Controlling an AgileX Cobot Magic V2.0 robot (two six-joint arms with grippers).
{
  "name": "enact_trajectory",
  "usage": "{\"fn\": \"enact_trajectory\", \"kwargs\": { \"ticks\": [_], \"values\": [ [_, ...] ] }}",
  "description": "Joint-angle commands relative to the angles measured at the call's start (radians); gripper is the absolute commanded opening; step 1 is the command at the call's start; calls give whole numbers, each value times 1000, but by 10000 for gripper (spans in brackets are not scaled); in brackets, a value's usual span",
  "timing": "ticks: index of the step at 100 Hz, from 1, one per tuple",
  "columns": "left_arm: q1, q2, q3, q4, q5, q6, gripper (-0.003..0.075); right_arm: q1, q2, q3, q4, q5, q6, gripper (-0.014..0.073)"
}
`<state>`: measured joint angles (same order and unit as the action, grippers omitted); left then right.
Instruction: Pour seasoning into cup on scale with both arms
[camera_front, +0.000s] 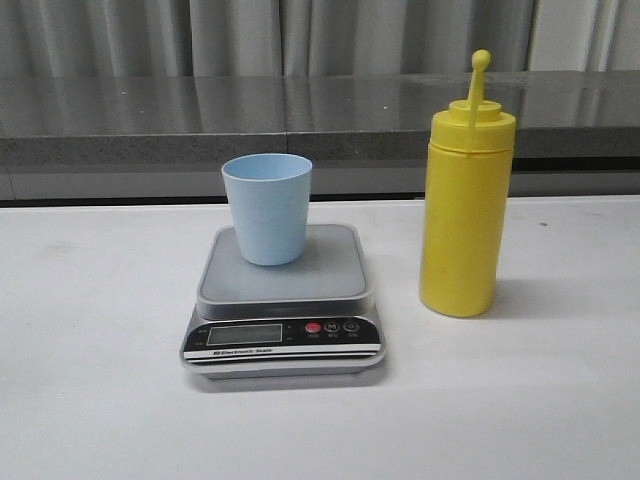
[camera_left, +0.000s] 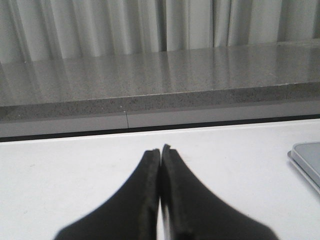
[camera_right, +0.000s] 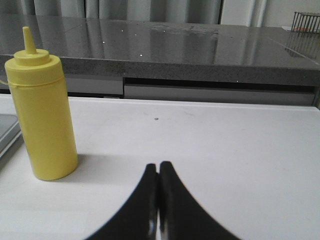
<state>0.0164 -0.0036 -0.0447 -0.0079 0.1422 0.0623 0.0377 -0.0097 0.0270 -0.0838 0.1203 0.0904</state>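
The left claw (camera_left: 160, 150) is visible in the left wrist view only. Its two black fingers are pressed together tip to tip and grip nothing. It is well above the bare white bench (camera_left: 75, 170), with a corner of the scale (camera_left: 307, 160) at the edge of that view, apart from the fingertips.

In the front view, the scale (camera_front: 283, 300) lies flat on the bench (camera_front: 90, 380), left of centre. Its grey platform faces up; the black front panel with display and red button faces the camera. The cup (camera_front: 267, 207) stands upright on the rear part of the platform, mouth open upward. Its contents cannot be seen.

To the right of the scale, near but not touching it, the seasoning (camera_front: 463, 215) stands upright on the bench. It is taller than the cup. Its tethered cap stands up beside the neck, and the right wrist view shows the pointed nozzle uncovered.

The right claw (camera_right: 159, 170) is visible in the right wrist view only. Its fingers are closed against each other and hold nothing. The seasoning (camera_right: 42, 115) stands off to one side of it, well apart from the fingertips.

A grey ledge (camera_front: 300, 120) and pale curtains (camera_front: 350, 35) run behind the bench.
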Motion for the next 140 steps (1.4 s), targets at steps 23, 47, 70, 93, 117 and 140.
{"fn": "enact_trajectory", "kwargs": {
  "ticks": [23, 47, 70, 93, 117, 140],
  "values": [
    [2, -30, 56, 8, -113, -37, -20, -7, -21, -21, 2, -83, -9, -67],
    [2, -30, 86, 24, -127, -62, -20, -7, -21, -21, 2, -83, -9, -67],
    [2, -30, 86, 22, -127, -62, -20, -7, -21, -21, 2, -83, -9, -67],
    [2, -30, 86, 22, -127, -62, -20, -7, -21, -21, 2, -83, -9, -67],
    [2, -30, 86, 22, -127, -62, -20, -7, -21, -21, 2, -83, -9, -67],
    [2, -30, 86, 22, -127, -62, -20, -7, -21, -21, 2, -83, -9, -67]
  ]
}}
